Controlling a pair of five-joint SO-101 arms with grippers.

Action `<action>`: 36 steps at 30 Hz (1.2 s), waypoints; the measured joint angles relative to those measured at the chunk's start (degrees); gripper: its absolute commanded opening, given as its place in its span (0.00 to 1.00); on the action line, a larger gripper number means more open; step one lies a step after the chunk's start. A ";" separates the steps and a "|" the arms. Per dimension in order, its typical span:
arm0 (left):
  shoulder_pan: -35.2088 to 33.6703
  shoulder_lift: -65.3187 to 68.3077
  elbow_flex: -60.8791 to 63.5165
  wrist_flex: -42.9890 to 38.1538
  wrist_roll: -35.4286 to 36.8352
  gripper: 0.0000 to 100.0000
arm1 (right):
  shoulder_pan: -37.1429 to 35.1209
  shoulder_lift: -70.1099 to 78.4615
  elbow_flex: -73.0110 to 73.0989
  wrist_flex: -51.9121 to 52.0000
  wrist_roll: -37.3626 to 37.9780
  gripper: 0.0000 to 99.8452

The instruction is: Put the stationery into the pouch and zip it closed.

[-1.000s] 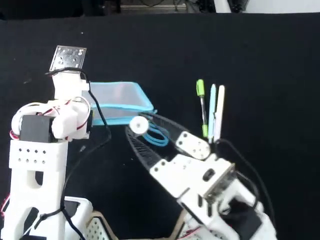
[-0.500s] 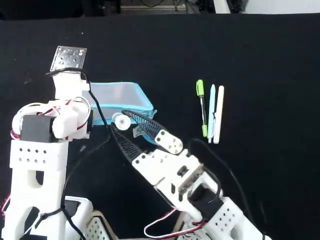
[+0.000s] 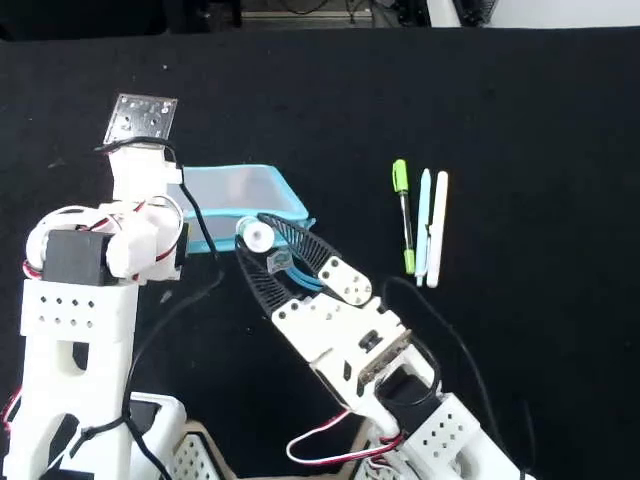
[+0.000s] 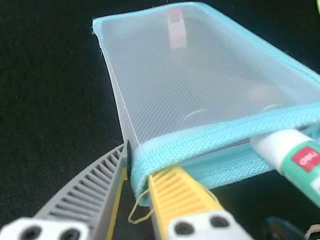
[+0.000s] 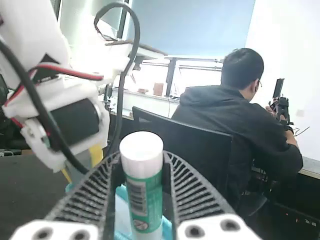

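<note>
Centrally, right hand (image 3: pixel 253 235) tight around glue stick (image 5: pixel 142 175) at pouch (image 3: pixel 235 190) mouth, left hand (image 4: pixel 140 162) tight on pouch edge, pens (image 3: pixel 423 225) aside.

A black tabletop (image 3: pixel 520 120) spreads wide, and beyond it a dark chair (image 5: pixel 185 145) stands before bright windows (image 5: pixel 192 80).

Black table (image 3: pixel 520 120) w/ pouch (image 3: pixel 235 190), 3 pens (image 3: pixel 425 222)

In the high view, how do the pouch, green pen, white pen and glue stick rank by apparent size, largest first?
1. pouch.
2. green pen and white pen: alike, not ranked.
3. glue stick, smallest as seen, but partly hidden, so unsure.
</note>
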 measured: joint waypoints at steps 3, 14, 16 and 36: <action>0.18 0.00 0.00 0.53 0.00 0.03 | 0.00 0.00 0.00 0.00 0.00 0.01; 3.08 0.00 0.00 0.88 0.00 0.03 | 0.09 9.85 -1.58 0.00 -0.09 0.01; 3.08 0.00 0.00 0.88 0.00 0.03 | -1.05 13.54 -3.78 0.00 -0.09 0.01; 3.08 0.00 0.00 0.88 0.00 0.03 | -3.78 25.32 -15.30 11.52 -0.18 0.15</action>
